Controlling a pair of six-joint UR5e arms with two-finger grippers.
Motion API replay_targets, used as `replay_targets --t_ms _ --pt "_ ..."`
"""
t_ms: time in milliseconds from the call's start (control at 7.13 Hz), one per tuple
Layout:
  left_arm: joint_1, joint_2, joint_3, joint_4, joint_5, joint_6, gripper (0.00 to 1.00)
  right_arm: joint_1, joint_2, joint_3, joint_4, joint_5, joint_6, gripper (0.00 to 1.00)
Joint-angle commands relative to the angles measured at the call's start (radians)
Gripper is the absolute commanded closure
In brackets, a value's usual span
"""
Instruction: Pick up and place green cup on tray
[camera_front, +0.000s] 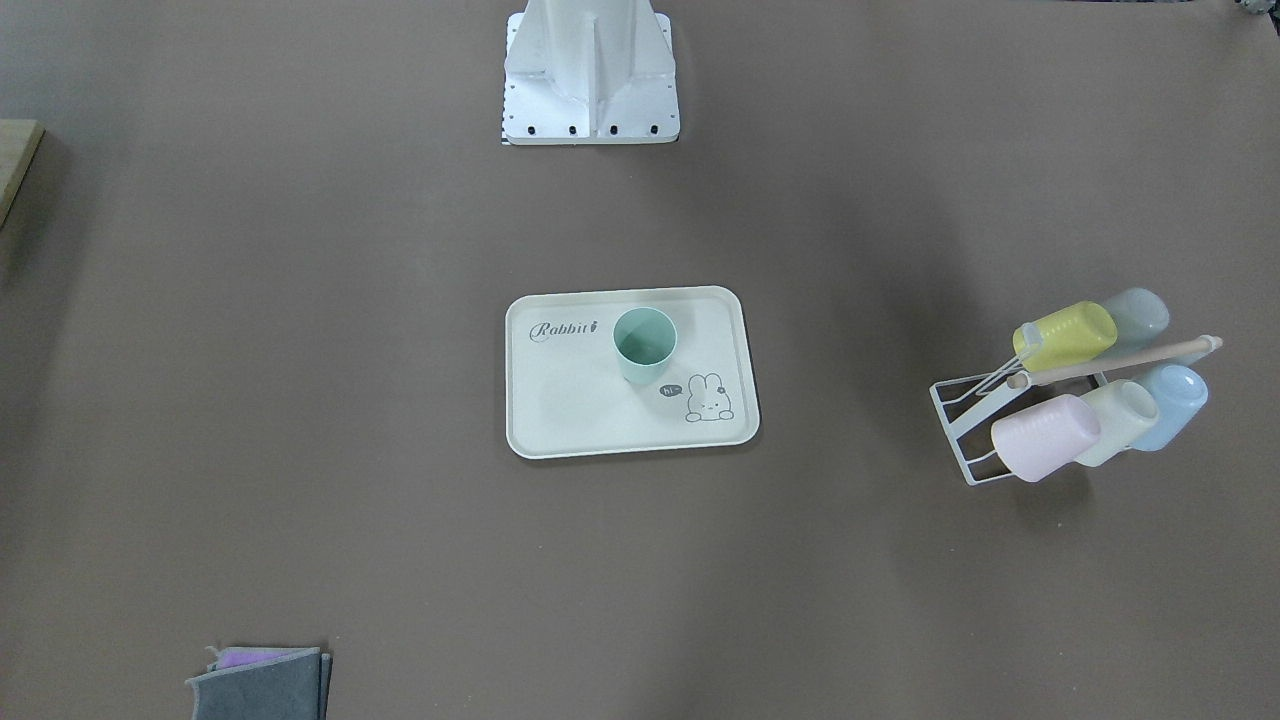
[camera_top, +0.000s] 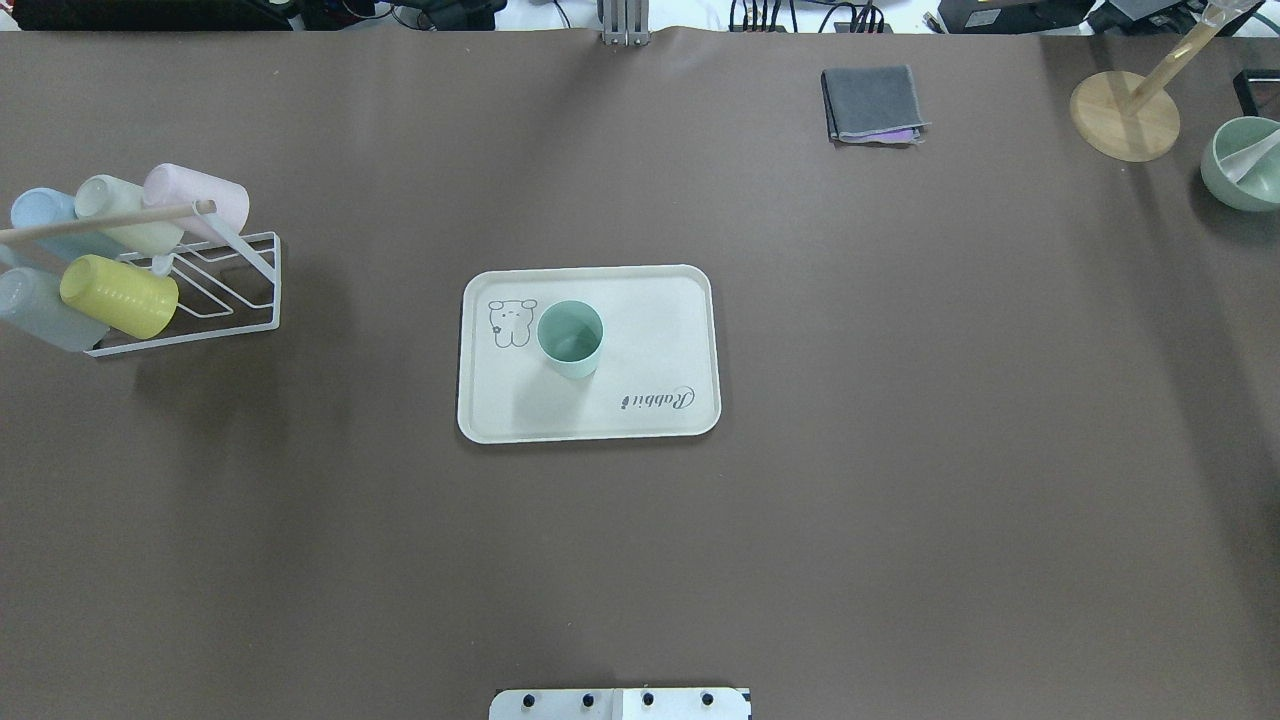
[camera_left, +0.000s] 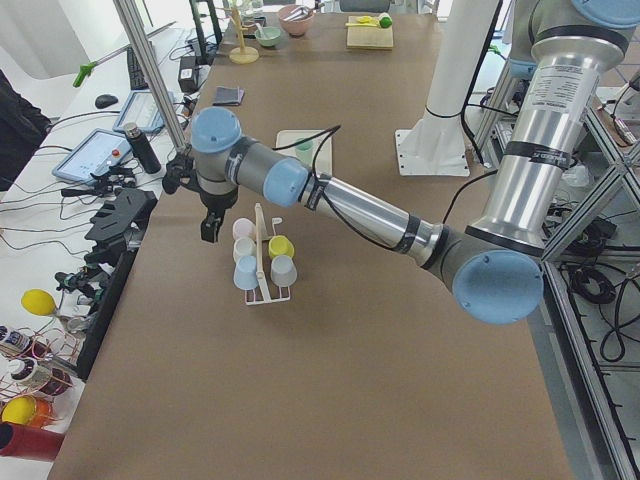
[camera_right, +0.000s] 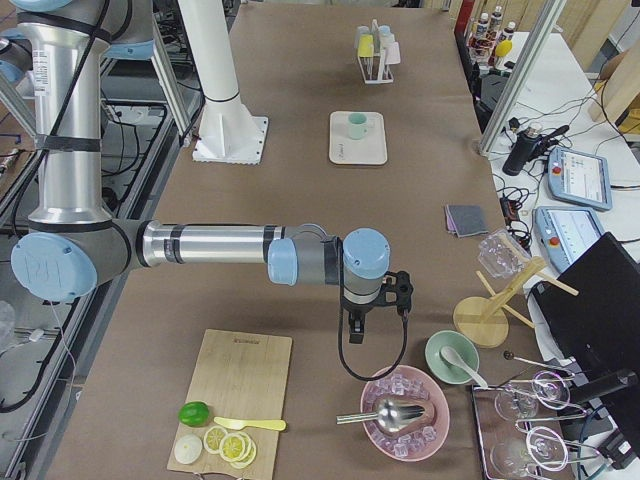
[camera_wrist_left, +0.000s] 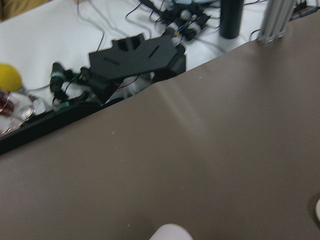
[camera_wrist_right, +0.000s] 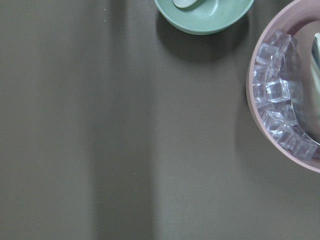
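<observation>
The green cup (camera_front: 645, 345) stands upright on the cream "Rabbit" tray (camera_front: 580, 420) at mid-table, beside the bunny drawing; both also show in the overhead view, the cup (camera_top: 570, 340) on the tray (camera_top: 655, 310). No gripper touches it. My left gripper (camera_left: 210, 228) hangs over the table's far edge next to the cup rack, far from the tray. My right gripper (camera_right: 357, 330) hangs near the bowls at the other end. Both show only in the side views, so I cannot tell whether they are open or shut.
A white wire rack (camera_front: 965, 420) holds yellow, pink, cream and blue cups (camera_top: 120, 295). A folded grey cloth (camera_top: 872, 103), a wooden stand (camera_top: 1125, 125), a green bowl (camera_wrist_right: 202, 12), a pink bowl of ice (camera_wrist_right: 280, 95) and a cutting board (camera_right: 235, 395) lie toward my right end.
</observation>
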Motion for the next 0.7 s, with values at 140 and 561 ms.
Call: replay_targets --t_ms 140,561 --pt "-0.032 0.275 -0.100 0.002 0.126 0.107 0.02 0.000 -0.001 -0.006 0.001 0.002 0.000 0.00" --pt "-0.021 0.275 0.002 0.081 0.179 0.293 0.02 0.000 0.002 -0.009 0.001 -0.003 -0.002 0.00"
